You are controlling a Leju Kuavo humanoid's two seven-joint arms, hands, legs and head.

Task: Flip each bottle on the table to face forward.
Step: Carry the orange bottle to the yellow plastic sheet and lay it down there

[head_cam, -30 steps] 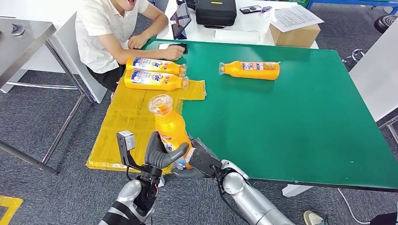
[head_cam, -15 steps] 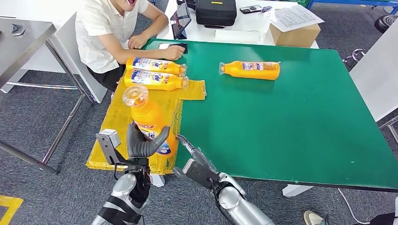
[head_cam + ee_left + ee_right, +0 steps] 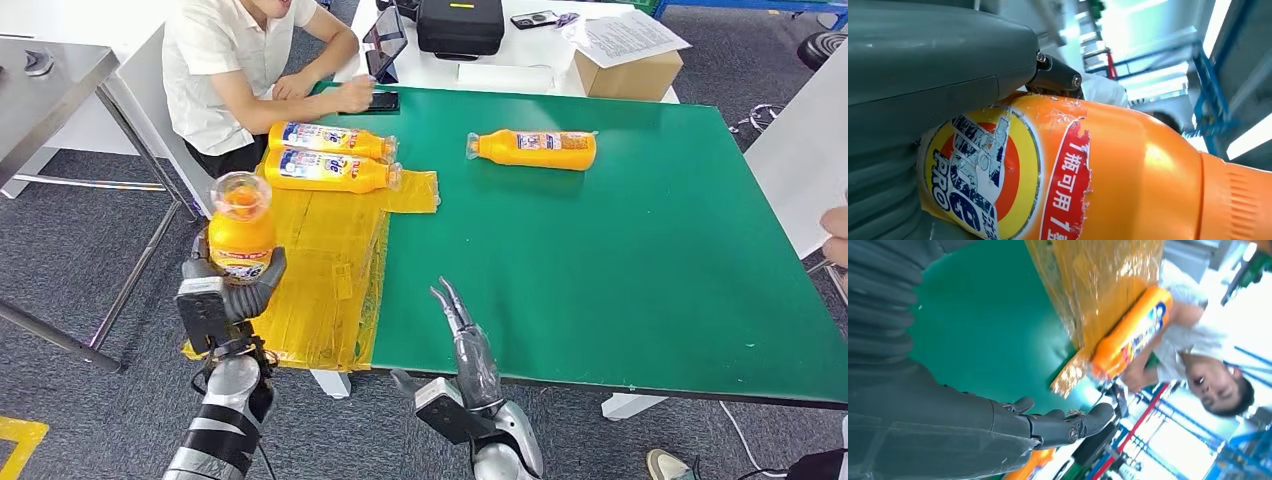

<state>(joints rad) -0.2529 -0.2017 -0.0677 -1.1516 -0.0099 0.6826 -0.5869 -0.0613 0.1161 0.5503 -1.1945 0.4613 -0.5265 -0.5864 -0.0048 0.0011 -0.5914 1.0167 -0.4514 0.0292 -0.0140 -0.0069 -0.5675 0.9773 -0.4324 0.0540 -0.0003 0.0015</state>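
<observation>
An orange bottle (image 3: 240, 228) is gripped upright in the left hand (image 3: 228, 290), cap uppermost, and is held off the left edge of the green surface (image 3: 620, 260), beside the yellow plastic sheet (image 3: 310, 270) that is spread over that side. In the left wrist view the fingers are seen wrapped around the labelled body of the bottle (image 3: 1088, 175), whose red, yellow and blue label is scuffed. The right hand (image 3: 462, 340) is seen at the near edge of the surface with its fingers stretched out straight and apart, and nothing is held in it; in the right wrist view its dark fingers (image 3: 1068, 422) are shown above the green cover. Two more orange bottles (image 3: 330, 155) are laid on their sides, one touching the other, at the far end of the yellow sheet, labels turned upward. A fourth bottle (image 3: 535, 149) is laid on its side further right on the green cover, well apart from the pair. A seated person (image 3: 240, 70) is found at the far left corner, one hand resting on a phone (image 3: 380, 100).
</observation>
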